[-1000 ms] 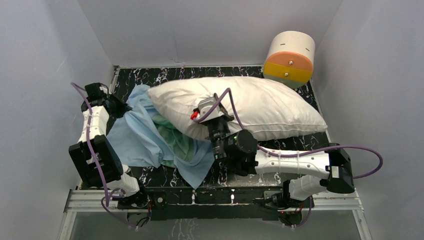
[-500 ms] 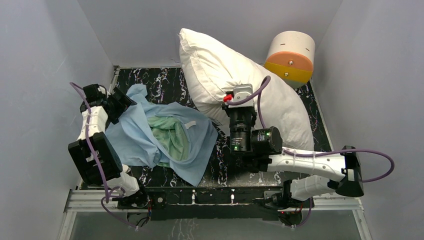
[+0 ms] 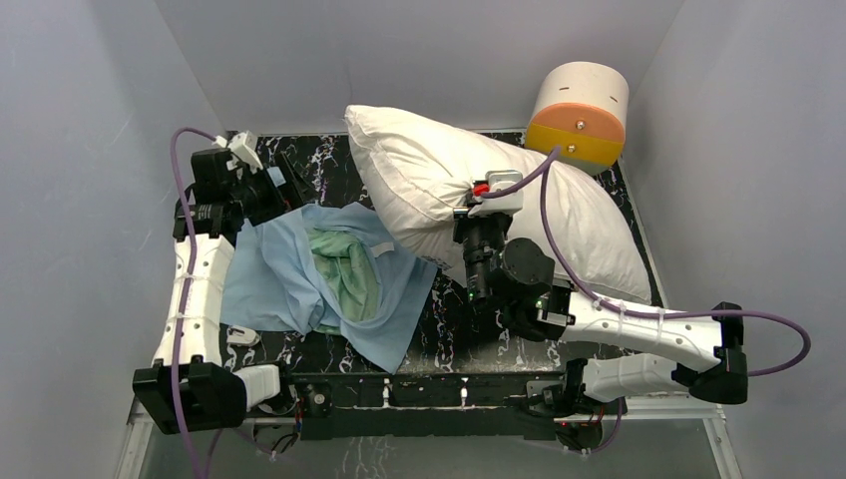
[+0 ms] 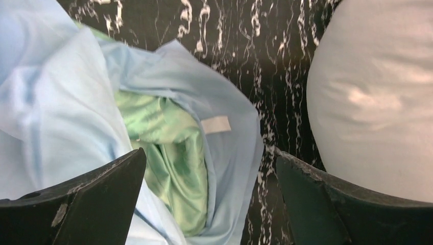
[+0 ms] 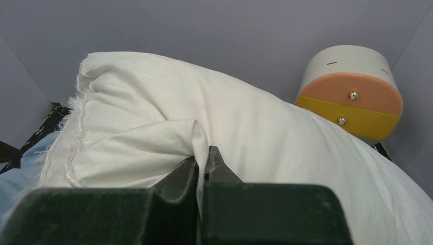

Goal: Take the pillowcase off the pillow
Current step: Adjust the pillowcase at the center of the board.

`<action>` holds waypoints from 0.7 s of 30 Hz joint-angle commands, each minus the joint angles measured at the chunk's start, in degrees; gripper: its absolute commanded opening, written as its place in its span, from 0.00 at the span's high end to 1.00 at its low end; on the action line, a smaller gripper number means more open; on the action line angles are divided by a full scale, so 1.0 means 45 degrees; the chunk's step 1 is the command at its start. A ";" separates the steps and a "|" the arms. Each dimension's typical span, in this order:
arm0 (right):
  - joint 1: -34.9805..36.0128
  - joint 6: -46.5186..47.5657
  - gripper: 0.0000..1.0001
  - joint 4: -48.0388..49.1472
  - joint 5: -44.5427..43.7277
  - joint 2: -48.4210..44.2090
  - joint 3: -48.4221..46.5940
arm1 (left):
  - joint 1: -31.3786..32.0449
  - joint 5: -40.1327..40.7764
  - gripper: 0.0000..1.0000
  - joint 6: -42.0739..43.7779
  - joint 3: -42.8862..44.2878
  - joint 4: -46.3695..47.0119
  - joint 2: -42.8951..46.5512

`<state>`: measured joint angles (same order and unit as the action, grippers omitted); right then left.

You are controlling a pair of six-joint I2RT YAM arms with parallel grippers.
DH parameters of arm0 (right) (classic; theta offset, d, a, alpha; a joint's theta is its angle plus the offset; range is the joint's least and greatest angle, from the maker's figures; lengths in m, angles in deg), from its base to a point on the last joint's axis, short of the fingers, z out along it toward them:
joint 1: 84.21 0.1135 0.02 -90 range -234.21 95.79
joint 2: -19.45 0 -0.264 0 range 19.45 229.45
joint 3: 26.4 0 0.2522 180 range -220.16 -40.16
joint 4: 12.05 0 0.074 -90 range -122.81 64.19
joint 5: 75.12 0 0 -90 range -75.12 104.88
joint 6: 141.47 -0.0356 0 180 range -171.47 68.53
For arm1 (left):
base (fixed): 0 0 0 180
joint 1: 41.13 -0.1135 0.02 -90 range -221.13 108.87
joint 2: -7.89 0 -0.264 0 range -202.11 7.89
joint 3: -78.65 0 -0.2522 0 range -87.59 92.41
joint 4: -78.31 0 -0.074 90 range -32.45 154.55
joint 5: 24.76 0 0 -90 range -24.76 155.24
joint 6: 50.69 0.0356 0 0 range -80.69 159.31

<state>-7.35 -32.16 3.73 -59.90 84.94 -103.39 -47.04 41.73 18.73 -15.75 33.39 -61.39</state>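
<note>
While the pillowcase lies crumpled on the left of the table, mint lining showing, the pillow rears up just beside it, a fold pinched tight in the right gripper. The left gripper hovers over the pillowcase, jaws spread wide.

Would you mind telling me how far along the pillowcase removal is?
Done: the light blue fabric pillowcase with mint-green satin lining lies crumpled on the black marbled table, fully off the plump white pillow. In hand: the right gripper pinches a fold of the pillow; the left gripper hangs open above the pillowcase. Left: probably only setting the pillow down.
</note>
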 commanded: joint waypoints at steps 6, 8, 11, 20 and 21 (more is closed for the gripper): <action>-0.0490 -0.1873 1.00 -0.0481 -0.1273 -0.0408 -0.0548 | 0.2029 -0.2249 0.02 0.0866 -0.0758 -0.2417 -0.0103; -0.0561 -0.2106 1.00 -0.0605 -0.1318 -0.0565 -0.0513 | 0.2476 -0.2577 0.02 0.1085 -0.0936 -0.2799 -0.0268; -0.0639 -0.2952 1.00 -0.1422 -0.1373 -0.0713 -0.0606 | 0.3425 -0.1714 0.02 0.0231 -0.1872 -0.2210 -0.0190; -0.0798 -0.3586 1.00 -0.2120 -0.1318 -0.0724 -0.0417 | 0.6990 0.0502 0.02 -0.1614 -0.4217 0.0022 -0.1577; -0.0819 -0.3622 1.00 -0.2127 -0.1317 -0.0758 -0.0379 | 0.7189 0.0705 0.02 -0.1869 -0.4587 0.0529 -0.1732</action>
<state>-9.03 -46.48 -7.18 -59.73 84.20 -103.36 -17.93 40.35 15.65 -32.02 29.72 -67.53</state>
